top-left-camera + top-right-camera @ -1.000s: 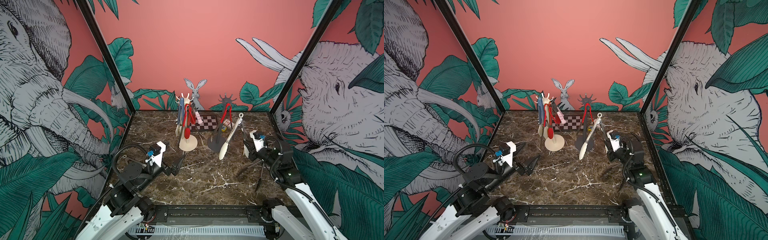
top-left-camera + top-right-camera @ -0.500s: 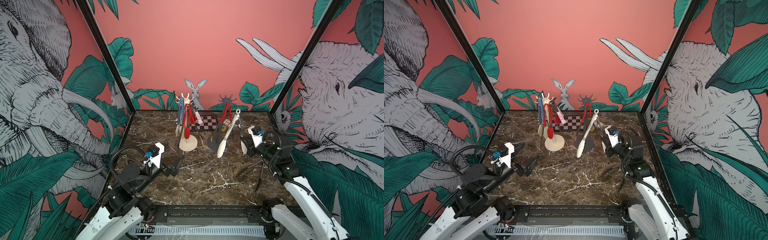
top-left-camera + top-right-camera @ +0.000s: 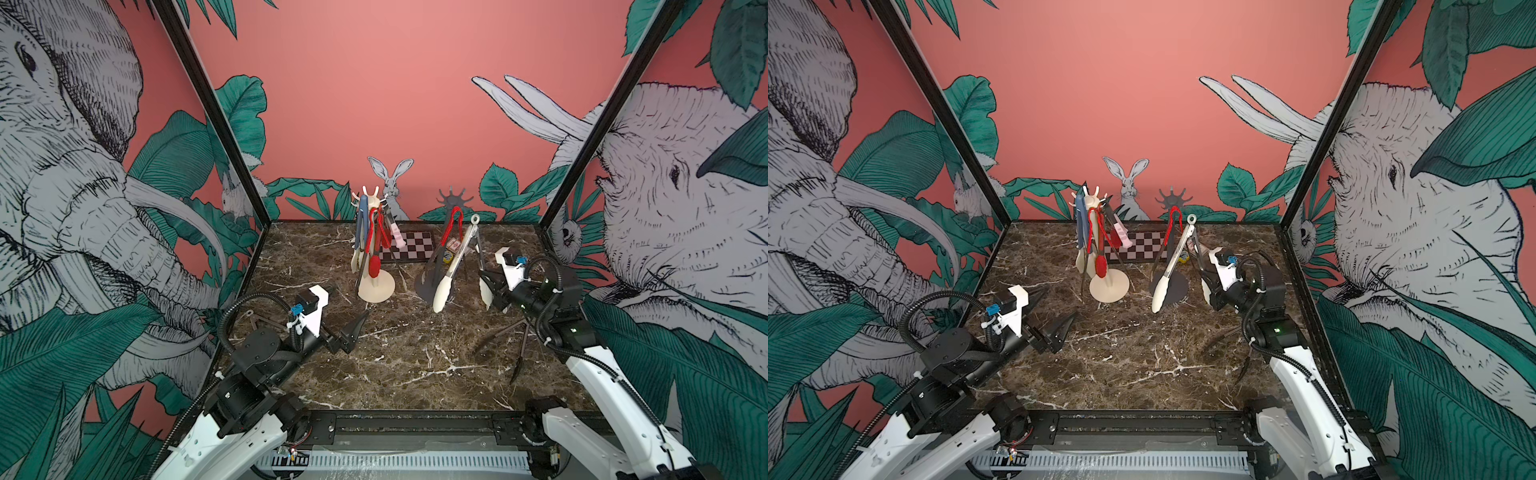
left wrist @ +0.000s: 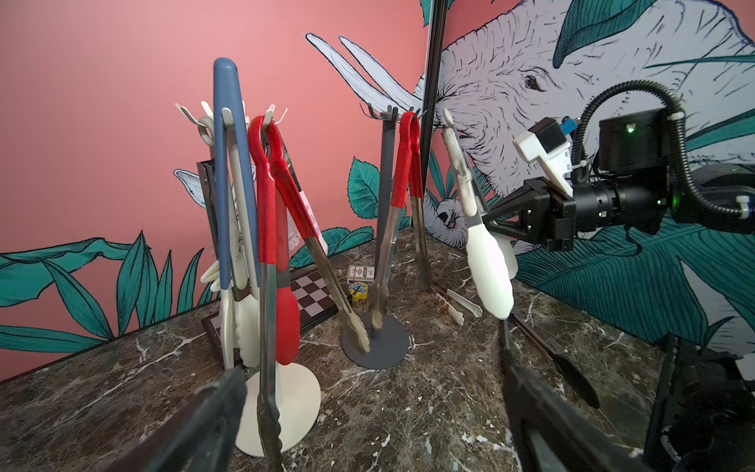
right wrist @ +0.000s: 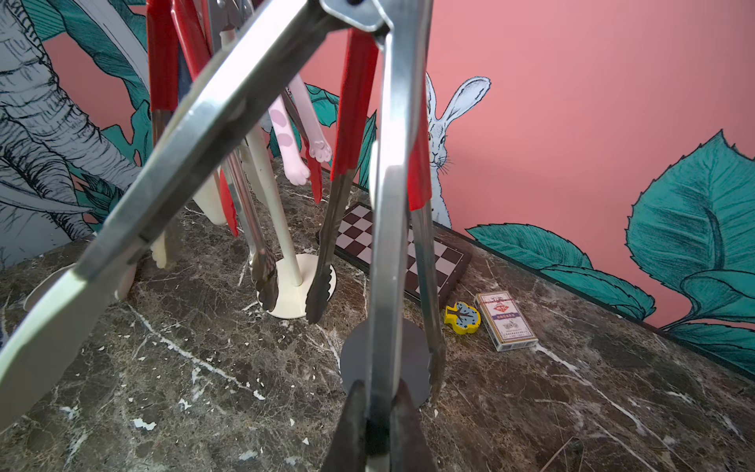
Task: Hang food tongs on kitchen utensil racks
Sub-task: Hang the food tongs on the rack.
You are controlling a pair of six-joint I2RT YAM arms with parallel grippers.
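Hanging is the step in hand: the right gripper (image 5: 378, 412) is clamped on one steel arm of the cream-tipped tongs (image 3: 456, 259), holding them off the marble table (image 3: 415, 365) just beside the dark grey rack (image 4: 384, 171), hinge end up and the arms splayed in a V. The small round ring (image 3: 475, 218) at the hinge sits near the rack's crown, but whether it is over a prong cannot be told. The next move, by the look of it, calls for threading that ring over a free upturned prong and settling it before the jaws let go; the ring is small and the prongs thin, so aim matters. The red-sleeved tongs (image 3: 451, 226) already hang from this rack, their glossy sleeves giving way to bare scalloped metal tips. The cream rack (image 3: 376, 286) with its flat round base carries several more, blue, red and pink. The left gripper (image 3: 1059, 303) hovers empty with jaws wide apart. Black-tipped tongs (image 3: 519, 345) lie on the table beside the right arm, not yet hung.
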